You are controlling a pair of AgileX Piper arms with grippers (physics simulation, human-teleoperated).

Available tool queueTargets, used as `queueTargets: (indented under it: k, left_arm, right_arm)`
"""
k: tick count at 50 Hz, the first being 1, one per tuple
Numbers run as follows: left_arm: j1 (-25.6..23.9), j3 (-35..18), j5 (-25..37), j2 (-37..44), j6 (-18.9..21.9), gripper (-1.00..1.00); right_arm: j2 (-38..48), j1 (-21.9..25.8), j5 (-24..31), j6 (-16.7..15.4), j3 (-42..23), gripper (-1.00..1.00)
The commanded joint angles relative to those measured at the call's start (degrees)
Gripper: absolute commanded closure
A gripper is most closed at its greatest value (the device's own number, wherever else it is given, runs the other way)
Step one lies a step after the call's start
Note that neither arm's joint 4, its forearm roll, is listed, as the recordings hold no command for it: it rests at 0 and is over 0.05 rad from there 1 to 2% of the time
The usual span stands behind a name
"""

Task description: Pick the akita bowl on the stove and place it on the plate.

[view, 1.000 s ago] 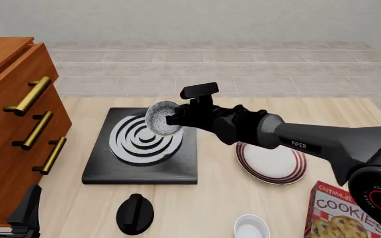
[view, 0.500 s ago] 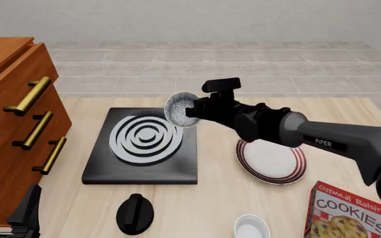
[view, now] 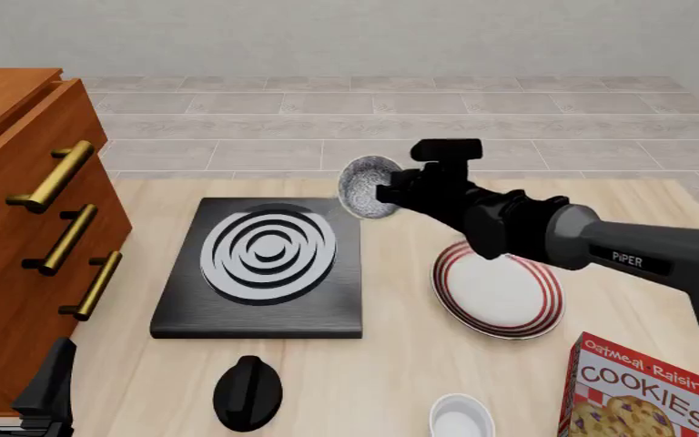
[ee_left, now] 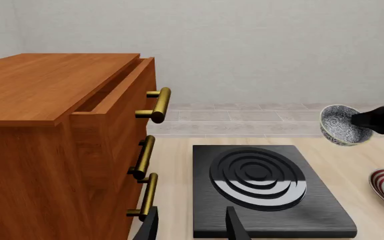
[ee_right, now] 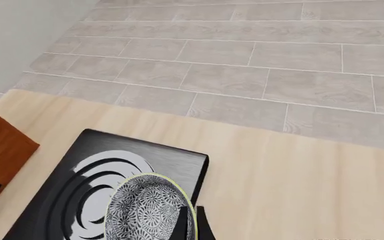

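We are holding the akita bowl (view: 368,188) pinched by its rim in our right gripper (view: 385,193), clear of the stove (view: 259,314), with the plate (view: 549,314) waiting.

You've got the akita bowl (view: 367,188) speckled grey-white inside, the black stove (view: 262,269) with silver-white rings, the white plate (view: 498,289) red-ringed, the bench (view: 386,382) pale wood.

two bowls (view: 369,188) (view: 461,421), one plate (view: 498,293), one stove (view: 265,269), one knob (view: 248,391).
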Motion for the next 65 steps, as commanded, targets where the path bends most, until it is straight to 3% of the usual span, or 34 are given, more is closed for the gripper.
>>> queueTargets:
  k: [1,65]
  left_arm:
    - [0.0,0.0,0.0,0.0,0.0,-1.0]
    - [0.0,0.0,0.0,0.0,0.0,-1.0]
  right_arm:
    - [-0.95,-2.54,-1.07,0.14,0.51,1.0]
    - [-7.63,-16.55,-9.61,2.77,14.08,1.0]
